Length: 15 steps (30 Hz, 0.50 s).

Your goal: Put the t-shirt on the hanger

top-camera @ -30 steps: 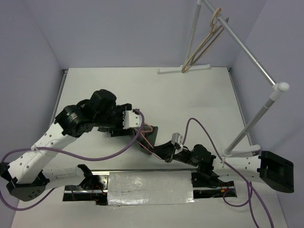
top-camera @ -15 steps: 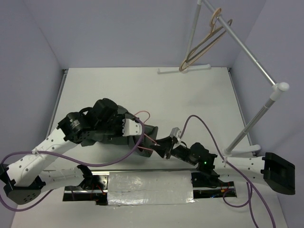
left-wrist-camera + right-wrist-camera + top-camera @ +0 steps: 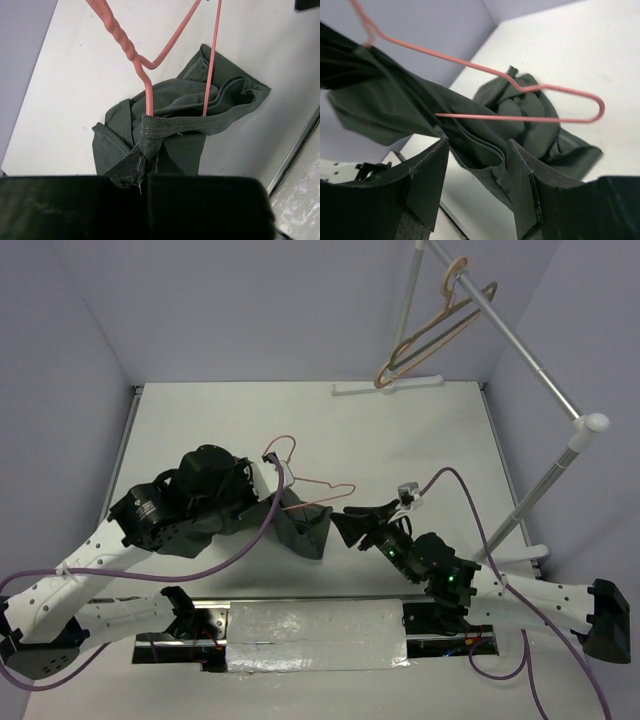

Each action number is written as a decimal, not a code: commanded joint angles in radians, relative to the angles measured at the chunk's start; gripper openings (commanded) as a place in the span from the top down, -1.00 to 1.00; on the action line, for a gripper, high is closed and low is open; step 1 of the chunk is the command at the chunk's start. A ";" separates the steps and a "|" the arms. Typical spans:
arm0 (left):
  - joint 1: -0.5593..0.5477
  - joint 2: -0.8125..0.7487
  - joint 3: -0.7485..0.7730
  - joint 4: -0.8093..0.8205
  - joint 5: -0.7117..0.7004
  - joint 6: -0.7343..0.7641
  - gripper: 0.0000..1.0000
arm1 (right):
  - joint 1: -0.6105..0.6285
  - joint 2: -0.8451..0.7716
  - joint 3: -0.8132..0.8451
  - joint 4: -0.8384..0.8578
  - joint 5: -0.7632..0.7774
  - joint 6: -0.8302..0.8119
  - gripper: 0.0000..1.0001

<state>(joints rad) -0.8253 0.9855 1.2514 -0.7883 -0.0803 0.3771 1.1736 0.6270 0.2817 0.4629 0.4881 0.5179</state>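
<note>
One dark t-shirt (image 3: 302, 528): soft, limp, light; hangs centre-near, trailing onto the counter (image 3: 420, 440), with a thin, springy pink hanger (image 3: 312, 483) through its collar. Left jaws clenched on the collar; right jaws released, empty, just right. I'd grip the thick hems.

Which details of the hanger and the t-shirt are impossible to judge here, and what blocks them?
1. Left wrist view: the hook of the hanger, cut off by the top edge.
2. Left wrist view: whether the left gripper pinches wire besides the t-shirt; bunched fabric covers that spot.
3. Right wrist view: the t-shirt's near left part, blurred.
4. Top view: which opening the wire enters; too small, and folds hide it.
</note>
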 commanded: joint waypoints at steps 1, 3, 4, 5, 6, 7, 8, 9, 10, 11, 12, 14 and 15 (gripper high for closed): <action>0.003 -0.031 0.002 0.108 -0.033 -0.098 1.00 | 0.008 0.077 0.066 -0.049 0.096 0.135 -0.14; 0.003 -0.056 -0.029 0.142 -0.042 -0.124 1.00 | 0.008 0.169 0.102 -0.058 0.138 0.175 -0.14; 0.003 -0.059 -0.032 0.162 -0.042 -0.133 1.00 | 0.006 0.197 0.112 -0.056 0.145 0.189 -0.14; 0.003 -0.061 -0.032 0.165 -0.039 -0.139 1.00 | 0.008 0.254 0.129 -0.047 0.147 0.217 -0.14; 0.003 -0.059 -0.032 0.166 -0.035 -0.147 1.00 | 0.008 0.282 0.137 -0.043 0.138 0.228 -0.14; 0.003 -0.056 -0.032 0.166 -0.035 -0.149 1.00 | 0.009 0.309 0.146 -0.040 0.133 0.240 -0.13; 0.003 -0.056 -0.033 0.164 -0.036 -0.150 1.00 | 0.006 0.360 0.166 -0.033 0.126 0.252 -0.13; 0.003 -0.056 -0.035 0.162 -0.036 -0.149 1.00 | 0.009 0.387 0.177 -0.038 0.124 0.275 -0.13; 0.003 -0.056 -0.038 0.162 -0.033 -0.147 1.00 | 0.009 0.408 0.200 -0.044 0.138 0.287 -0.12; 0.003 -0.059 -0.046 0.165 -0.030 -0.149 1.00 | 0.005 0.451 0.211 -0.059 0.147 0.300 -0.11; 0.003 -0.062 -0.049 0.169 -0.029 -0.150 1.00 | 0.008 0.470 0.218 -0.063 0.158 0.321 -0.11; 0.003 -0.068 -0.063 0.178 -0.027 -0.149 1.00 | 0.009 0.511 0.229 -0.044 0.161 0.327 -0.09; 0.003 -0.073 -0.069 0.181 -0.026 -0.149 1.00 | 0.008 0.533 0.231 -0.037 0.152 0.330 -0.08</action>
<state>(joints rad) -0.8253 0.9405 1.1927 -0.6804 -0.1074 0.2543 1.1744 1.1183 0.4660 0.4049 0.5991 0.7918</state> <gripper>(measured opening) 0.095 0.545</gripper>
